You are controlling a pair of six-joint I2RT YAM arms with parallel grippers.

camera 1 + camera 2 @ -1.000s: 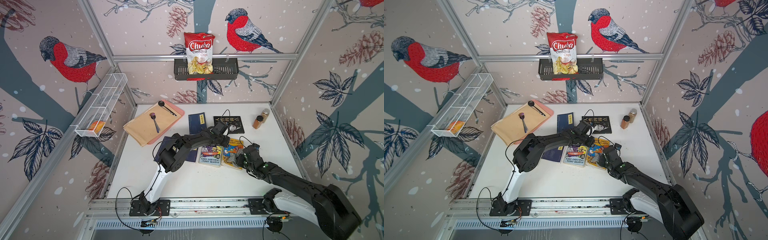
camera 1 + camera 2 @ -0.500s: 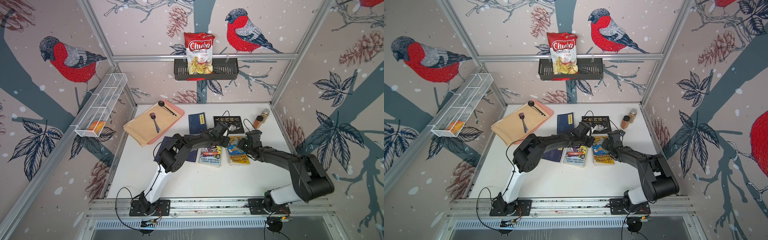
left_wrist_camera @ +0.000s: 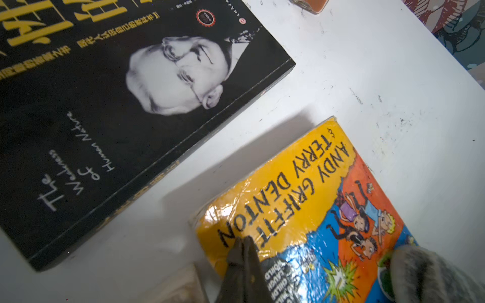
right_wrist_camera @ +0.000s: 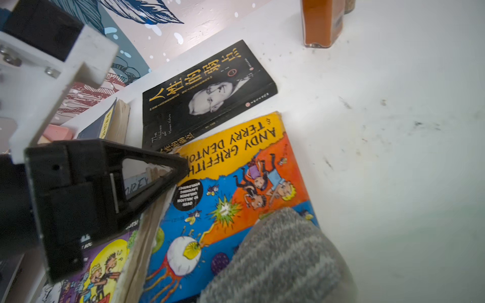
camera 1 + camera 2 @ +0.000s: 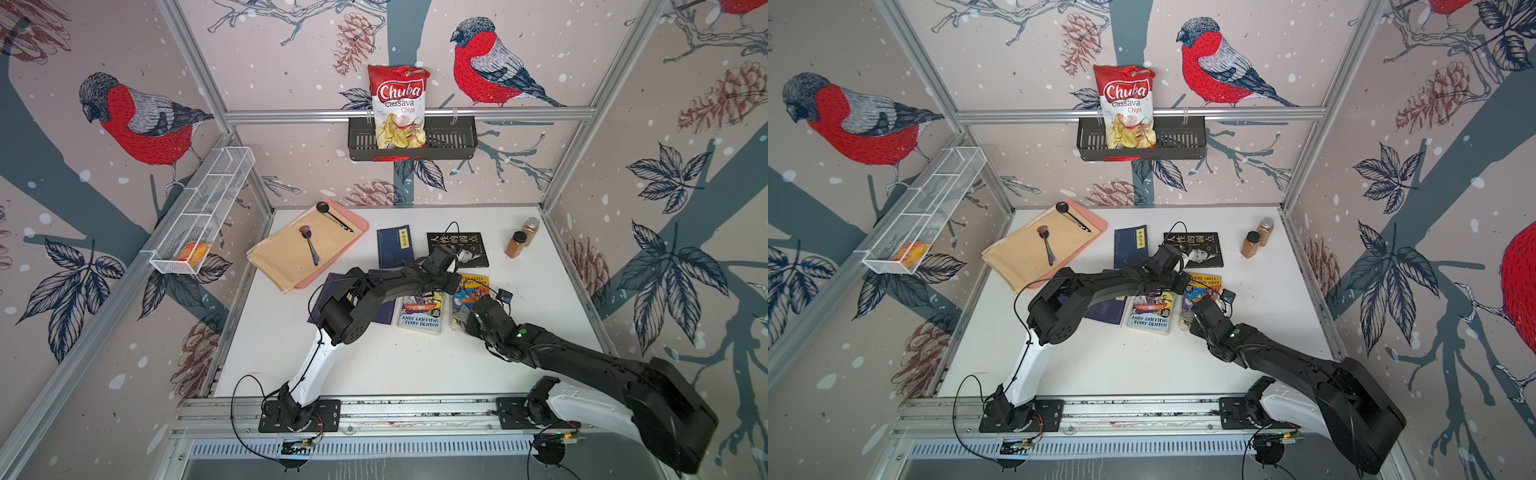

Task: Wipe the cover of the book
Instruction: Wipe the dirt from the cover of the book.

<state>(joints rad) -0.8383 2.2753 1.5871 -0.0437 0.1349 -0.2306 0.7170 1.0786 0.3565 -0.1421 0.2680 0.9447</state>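
We pin the book (image 4: 236,168) down with one hand and put a cloth (image 4: 283,257) on it with the other.

The book lies flat on the white table (image 4: 393,157). It is right beside a purple book (image 5: 422,311) and near a black book (image 3: 105,105), but not touching the black one. Our left hand (image 3: 242,241) is shut tight and holds nothing. Its tips press on the yellow end of the cover, by the names. We think this is so the book will not slide when we rub it. Our right hand (image 5: 468,316) is at the other end and looks closed on the grey cloth, though the cloth hides its fingers. The cloth sits on the blue part of the cover. The two hands are far apart on the book, so there is room to wipe between them.
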